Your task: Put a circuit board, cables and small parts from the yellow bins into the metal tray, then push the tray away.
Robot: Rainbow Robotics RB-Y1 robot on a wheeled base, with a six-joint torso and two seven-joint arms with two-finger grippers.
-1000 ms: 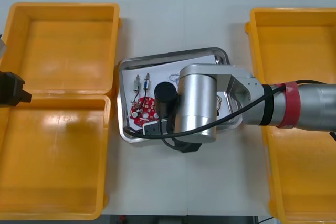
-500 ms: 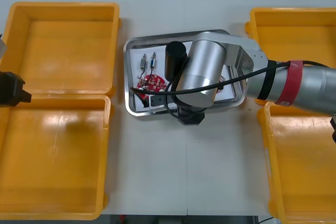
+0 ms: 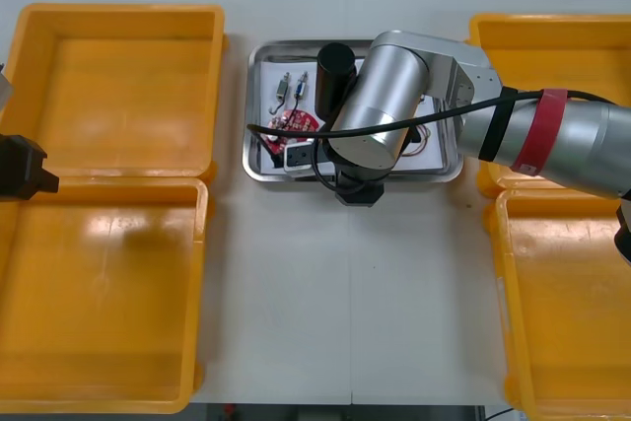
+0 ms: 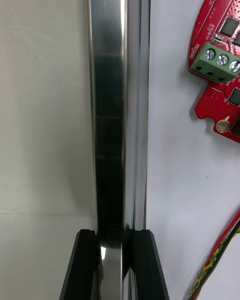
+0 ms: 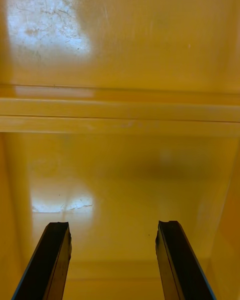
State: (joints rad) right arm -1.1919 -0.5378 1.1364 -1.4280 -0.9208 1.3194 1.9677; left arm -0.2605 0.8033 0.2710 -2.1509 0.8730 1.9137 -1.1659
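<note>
Your right arm (image 3: 552, 140) reaches leftward over the counter (image 3: 325, 283), right end effector (image 4: 114, 236) clamped on the metal tray (image 4: 110, 130) rim, circuit board (image 4: 220, 70) inside. Left end effector (image 5: 114, 230) hangs spread above a yellow bin (image 5: 120, 180).

metal tray (image 3: 253, 167): white inside, flat between yellow bins (image 3: 118, 86), near table's far edge | round red circuit board (image 3: 294, 125): flat in tray | small metal parts (image 3: 284, 89): beside board | red and yellow cable (image 4: 215, 262): in tray

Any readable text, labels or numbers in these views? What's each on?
On the red circuit board: white print along its edge, too small to read.
On the metal tray, rim clamped in the right hand: nothing.
On the yellow bins, left hand open above one: nothing.
</note>
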